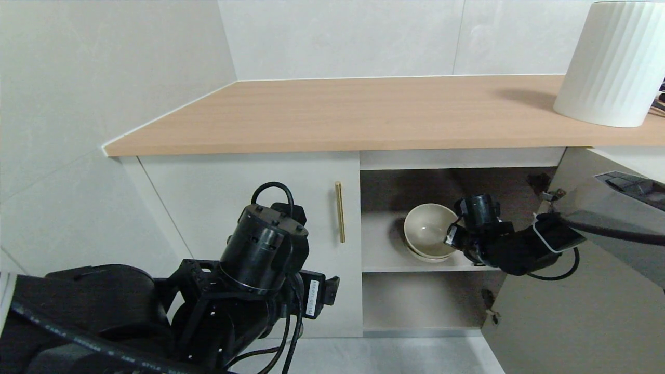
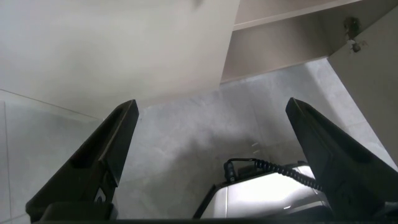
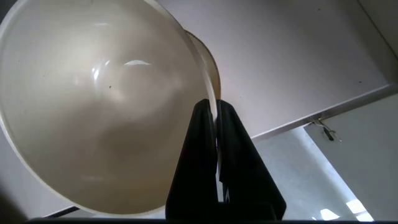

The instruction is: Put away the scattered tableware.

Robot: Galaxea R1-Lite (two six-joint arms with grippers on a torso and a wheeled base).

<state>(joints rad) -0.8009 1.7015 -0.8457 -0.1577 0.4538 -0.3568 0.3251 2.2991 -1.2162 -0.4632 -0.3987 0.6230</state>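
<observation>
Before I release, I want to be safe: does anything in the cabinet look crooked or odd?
The bowl is tilted, its mouth facing outward, rather than sitting flat on the second dish beneath it on the shelf. The right gripper pinches its rim. No spill or damage shows.

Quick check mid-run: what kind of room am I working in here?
Most likely a kitchen. A wood-look counter runs along a tiled wall, and below it an open cabinet holds a bowl, gripped at its rim by the right pincer.
</observation>
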